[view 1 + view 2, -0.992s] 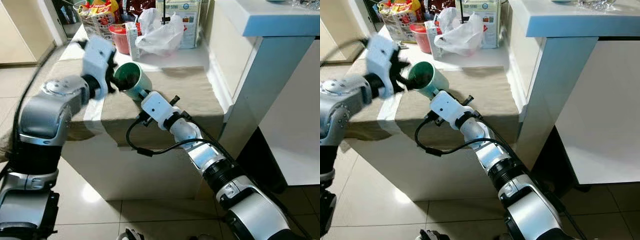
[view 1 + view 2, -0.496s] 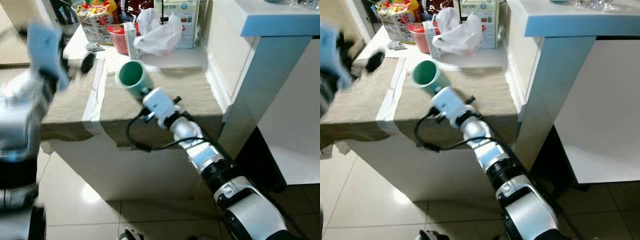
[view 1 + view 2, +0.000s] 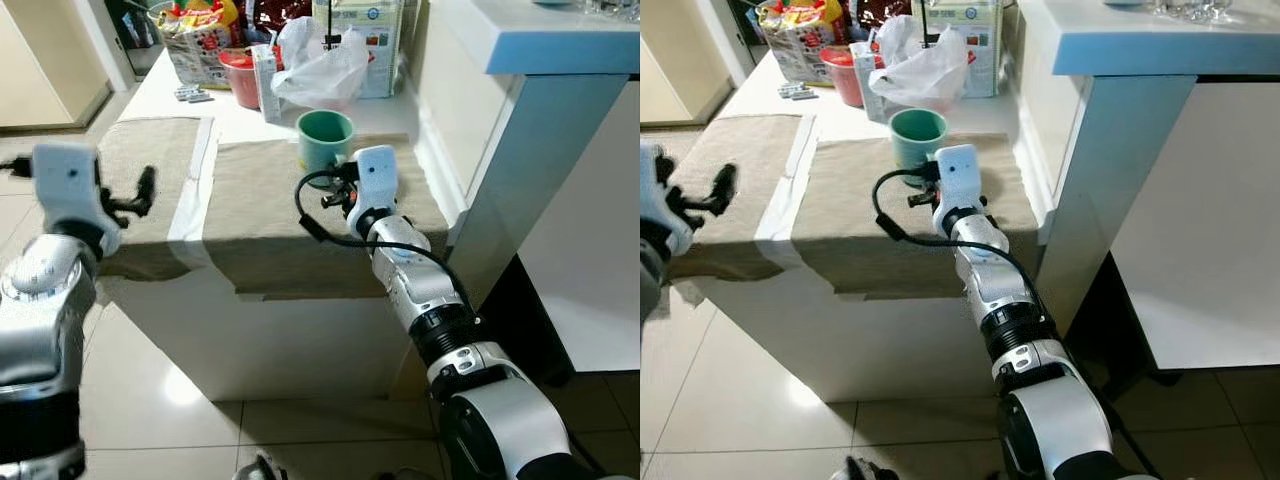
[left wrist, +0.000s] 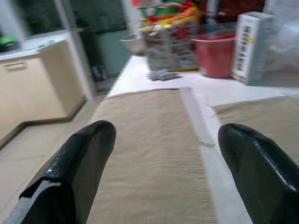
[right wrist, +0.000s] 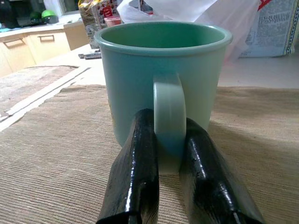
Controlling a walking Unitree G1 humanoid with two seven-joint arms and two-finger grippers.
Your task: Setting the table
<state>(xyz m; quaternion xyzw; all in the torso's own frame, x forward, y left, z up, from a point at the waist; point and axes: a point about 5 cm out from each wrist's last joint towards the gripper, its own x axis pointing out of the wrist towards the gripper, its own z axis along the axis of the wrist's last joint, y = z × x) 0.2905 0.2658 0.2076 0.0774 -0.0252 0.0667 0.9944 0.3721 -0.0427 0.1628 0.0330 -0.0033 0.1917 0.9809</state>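
A teal mug (image 3: 325, 136) stands upright on the right-hand beige placemat (image 3: 260, 210), near its far edge. My right gripper (image 5: 169, 140) is shut on the mug's handle (image 5: 169, 116), one black finger (image 5: 135, 172) on each side of it. The right wrist housing (image 3: 374, 175) sits just this side of the mug. My left gripper (image 3: 135, 195) is open and holds nothing, hovering at the near left edge of the left placemat (image 3: 140, 170). Its two black fingertips (image 4: 88, 149) stand wide apart above that mat.
At the back of the white table (image 3: 190, 75) stand a red tub (image 3: 238, 78), a white carton (image 3: 265, 80), a white plastic bag (image 3: 320, 65) and snack packets (image 3: 195, 30). A tall white and blue counter (image 3: 530, 110) rises close on the right. Tiled floor (image 3: 180, 400) lies below.
The right gripper has turned the mug from tilted to upright and set it down on the right placemat. The left arm has drawn back from the mug to the left, its gripper open.
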